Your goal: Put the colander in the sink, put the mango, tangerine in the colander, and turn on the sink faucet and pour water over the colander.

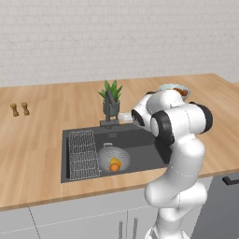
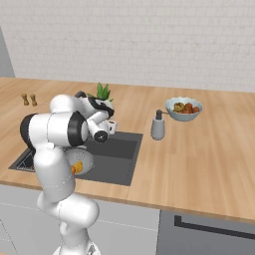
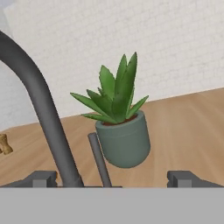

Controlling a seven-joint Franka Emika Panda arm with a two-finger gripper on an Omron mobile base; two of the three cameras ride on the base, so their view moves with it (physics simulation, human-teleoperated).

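The grey colander (image 1: 108, 156) sits in the dark sink (image 1: 140, 140), holding the yellow mango (image 1: 115, 161) and the orange tangerine (image 1: 114, 167). The sink faucet (image 1: 110, 108) stands at the basin's back edge, its spout slanting over the sink. My gripper (image 1: 122, 116) hovers open just right of the faucet base. In the hand view the gripper (image 3: 114, 179) has its fingertips (image 3: 41, 178) wide apart, with the faucet's spout (image 3: 41, 113) and its thin lever (image 3: 99, 162) rising between them. No water is running. From the right, the colander (image 2: 84, 160) and gripper (image 2: 111, 127) peek past my arm.
A spiky green plant (image 1: 111, 93) in a grey pot stands right behind the faucet. A wire rack (image 1: 84, 154) lies in the sink's left half. A soap dispenser (image 2: 158, 125) and a pale fruit bowl (image 2: 184, 109) stand right of the sink; two small shakers (image 1: 19, 109) far left.
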